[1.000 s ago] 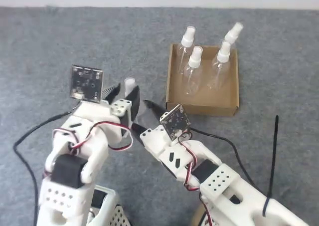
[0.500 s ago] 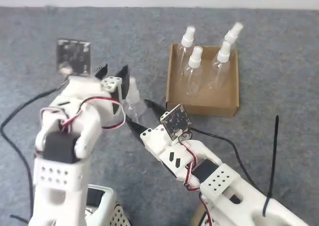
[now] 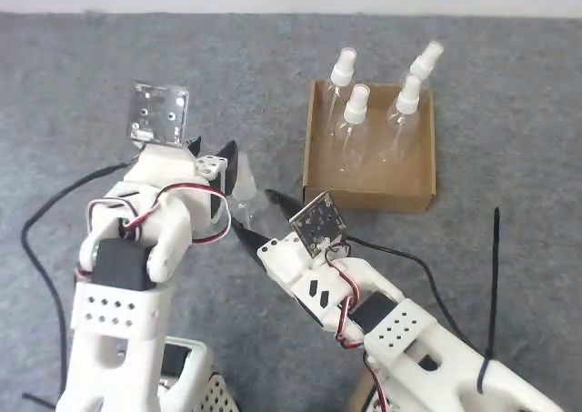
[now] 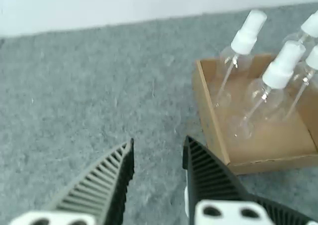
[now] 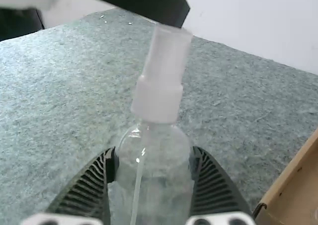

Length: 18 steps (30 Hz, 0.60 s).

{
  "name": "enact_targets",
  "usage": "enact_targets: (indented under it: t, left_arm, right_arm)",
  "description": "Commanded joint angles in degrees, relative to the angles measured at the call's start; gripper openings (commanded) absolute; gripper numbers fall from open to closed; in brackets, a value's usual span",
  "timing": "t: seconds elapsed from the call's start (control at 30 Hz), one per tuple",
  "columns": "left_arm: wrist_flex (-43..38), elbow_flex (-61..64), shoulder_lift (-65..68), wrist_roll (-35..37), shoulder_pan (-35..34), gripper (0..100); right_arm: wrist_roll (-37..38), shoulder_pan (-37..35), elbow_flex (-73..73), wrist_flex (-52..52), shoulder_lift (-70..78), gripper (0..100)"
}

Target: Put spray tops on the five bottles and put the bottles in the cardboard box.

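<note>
A clear bottle (image 3: pixel 244 194) with a white spray top (image 5: pixel 161 76) is held upright above the grey mat, left of the cardboard box (image 3: pixel 368 198). My right gripper (image 3: pixel 255 214) is shut on the bottle's body (image 5: pixel 154 155), one finger on each side. My left gripper (image 3: pixel 212 148) hangs open just above and left of the spray top, holding nothing; its fingers (image 4: pixel 117 175) are spread over the mat. Several capped bottles (image 3: pixel 350 125) stand in the box (image 4: pixel 213 120); they show beside the left gripper (image 4: pixel 158 150) as well (image 4: pixel 258 86).
A black cable (image 3: pixel 496 285) rises at the right, behind my right arm. A white perforated base (image 3: pixel 195 380) sits at the bottom left. Open mat lies left of and behind the box.
My left gripper has lifted away from the spray top to the left, then settled back closer. The capped bottle stays in my right gripper.
</note>
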Motion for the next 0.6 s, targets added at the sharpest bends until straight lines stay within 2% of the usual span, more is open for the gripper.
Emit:
enact_targets:
  t: [0.0, 0.17, 0.37, 0.57]
  left_arm:
    - [-1.1, 0.9, 0.8, -0.6, -0.2, 15]
    - [-4.0, -1.0, 0.8, -0.1, -3.3, 15]
    - [-3.7, -4.2, 0.6, 1.5, -7.4, 16]
    - [-3.7, 5.6, -8.6, 1.5, -6.7, 16]
  right_arm:
    - [-1.1, 2.6, -1.6, -1.7, -2.7, 0.6]
    - [-1.1, 4.2, -1.8, -2.1, -2.7, 0.6]
    - [-1.1, 4.2, -1.8, -2.1, -2.7, 0.6]
    - [-1.1, 5.1, -2.2, -1.7, -2.8, 0.6]
